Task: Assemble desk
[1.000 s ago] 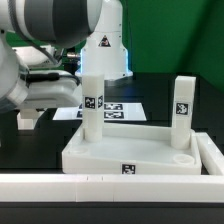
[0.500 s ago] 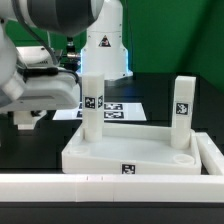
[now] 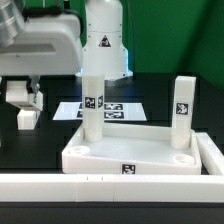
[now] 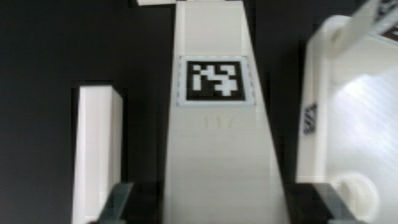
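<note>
Nearest the exterior camera, the white border wall (image 3: 100,183) runs across the front of the black bench (image 3: 30,150). Just behind it lies the desk top (image 3: 120,150), flat, underside up. Two legs stand upright at its far corners. The first standing leg (image 3: 93,100) is toward the exterior view's left and the second standing leg (image 3: 183,103) toward its right, each with its tag facing the camera. The near right socket (image 3: 183,158) is unfilled, and no leg stands at the near left corner either. Beyond the top, the marker board (image 3: 115,108) lies flat.

To the exterior view's left, apart from the desk top, the arm (image 3: 40,45) holds a loose leg (image 3: 27,118) raised above the bench. The wrist view shows this tagged leg lying lengthwise between the fingers (image 4: 121,203), one on each side, partly closed. They press on it. A spare leg (image 4: 98,150) lies on the bench below it, parallel.

Judgement: assembly is about half done, and the step in hand is pickup of the third leg. The next move calls for carrying the held leg over to the desk top. The leg must then be turned upright and set squarely over an empty near socket before it is pressed or twisted home.
</note>
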Robot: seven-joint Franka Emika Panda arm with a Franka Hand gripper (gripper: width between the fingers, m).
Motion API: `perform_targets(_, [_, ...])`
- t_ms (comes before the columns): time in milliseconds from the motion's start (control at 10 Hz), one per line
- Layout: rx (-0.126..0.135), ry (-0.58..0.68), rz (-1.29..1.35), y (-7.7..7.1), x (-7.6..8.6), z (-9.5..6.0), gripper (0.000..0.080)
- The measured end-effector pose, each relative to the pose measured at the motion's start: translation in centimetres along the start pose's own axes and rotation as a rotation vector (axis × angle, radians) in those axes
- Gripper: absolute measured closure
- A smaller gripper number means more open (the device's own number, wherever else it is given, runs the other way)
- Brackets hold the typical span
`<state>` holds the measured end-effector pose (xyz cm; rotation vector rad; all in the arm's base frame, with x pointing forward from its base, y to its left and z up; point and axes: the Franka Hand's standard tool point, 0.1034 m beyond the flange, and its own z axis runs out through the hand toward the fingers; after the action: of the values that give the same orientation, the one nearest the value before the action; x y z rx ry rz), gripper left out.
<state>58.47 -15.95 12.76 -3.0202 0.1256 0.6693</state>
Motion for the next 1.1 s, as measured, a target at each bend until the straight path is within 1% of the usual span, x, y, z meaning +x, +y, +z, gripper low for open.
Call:
perform_targets(200, [-0.013, 0.123, 0.015, 0.4, 0.4, 0.1, 0.0511])
perform_targets(300, [-0.03, 0.211, 0.017, 0.7, 0.9, -0.2, 0.0511])
perform_targets(400, [-0.042, 0.275, 0.019, 0.9, 1.0, -0.2, 0.0511])
perform_targets(500, [-0.035, 0.319, 0.046, 0.6, 0.9, -0.4, 0.0511])
perform_targets(600, [-0.017, 0.37, 0.065, -0.5, 0.8, -1.2, 0.0511])
perform_targets(700, [-0.02, 0.423, 0.065, -1.9, 0.6, -2.1, 0.0511])
perform_targets(800, [-0.02, 0.507, 0.089, -3.5, 0.6, -3.7, 0.0511])
perform_targets(900, [-0.01, 0.525, 0.112, -5.0, 0.6, -4.5, 0.0511])
perform_targets(1000, [-0.011, 0.522, 0.122, -6.7, 0.9, -5.2, 0.0511])
perform_targets(1100, [-0.044, 0.522, 0.085, -7.0, 1.2, -4.6, 0.0509])
